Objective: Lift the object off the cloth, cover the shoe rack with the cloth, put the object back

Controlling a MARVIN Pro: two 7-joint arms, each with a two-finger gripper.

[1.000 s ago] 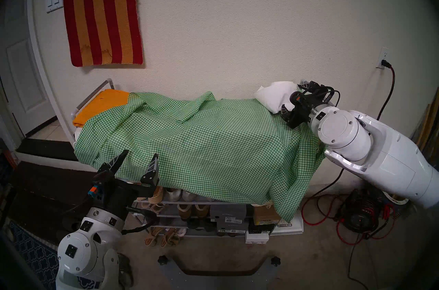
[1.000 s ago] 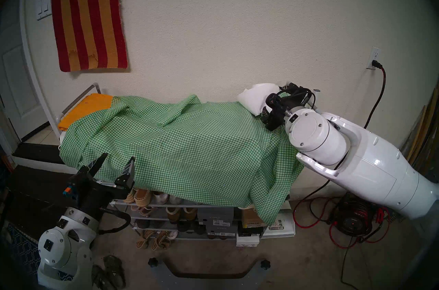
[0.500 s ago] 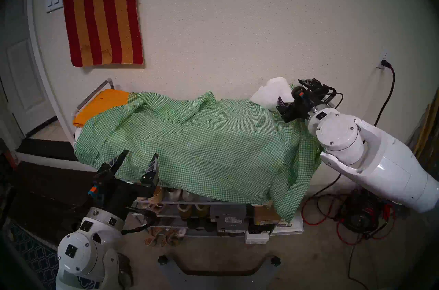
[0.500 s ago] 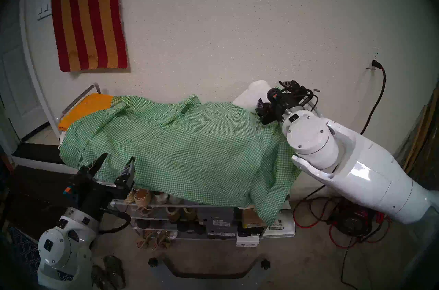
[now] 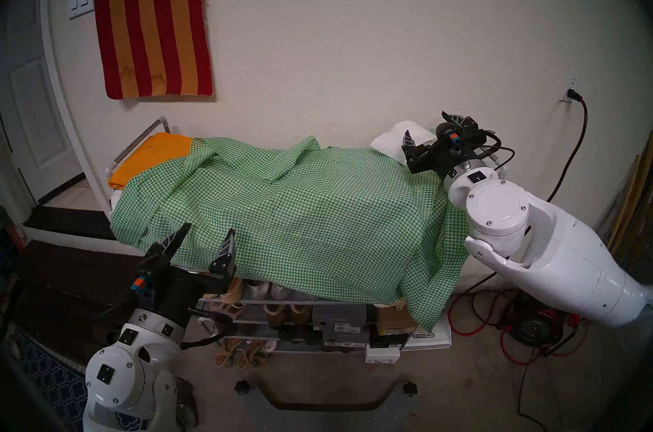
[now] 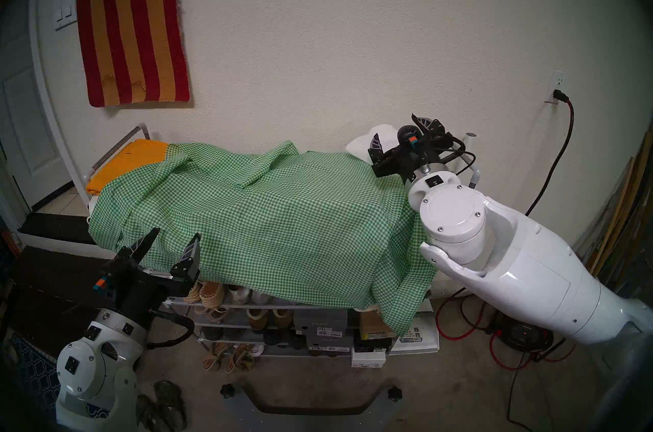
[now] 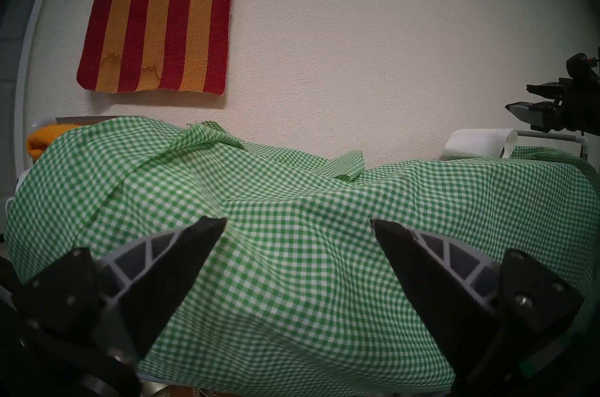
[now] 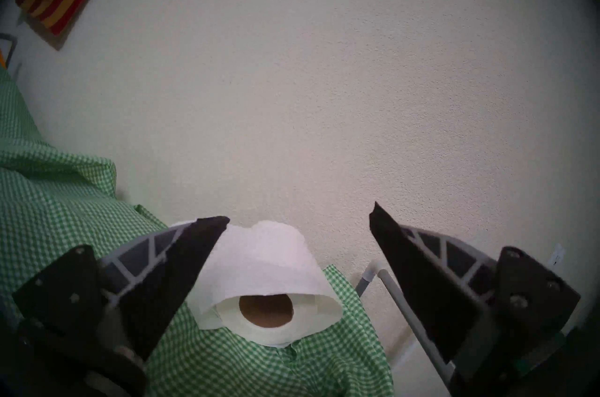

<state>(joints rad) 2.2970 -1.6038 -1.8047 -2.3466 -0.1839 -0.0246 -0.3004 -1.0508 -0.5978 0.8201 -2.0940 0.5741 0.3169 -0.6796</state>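
**One roll lying on the checked cloth, both claws wide open**

I count one roll of tissue paper (image 8: pixel 266 299), one green-and-white cloth (image 5: pixel 300 215), one shoe rack (image 5: pixel 282 304) and two claws. I also see one folded orange cloth (image 5: pixel 148 155) at the left end of the rack's top, and one red-and-gold striped rug (image 5: pixel 152 14) hanging on the wall.

The roll lies on its side on the cloth, at the far right end of the rack's top, close to the wall. In my right wrist view its brown core hole faces the camera, so its long way runs from the wall toward me. A loose white sheet lies draped over the top of it.

My right gripper (image 8: pixel 298 224) is spread wide and holds nothing. It hangs over the roll, and I can't tell whether its left finger touches the paper. My left gripper (image 5: pixel 206 237) is spread wide too and is empty, at the front left edge of the cloth.

The cloth covers most of the rack's top and hangs down the front and the right end. Shoes and boxes show on the shelves below.
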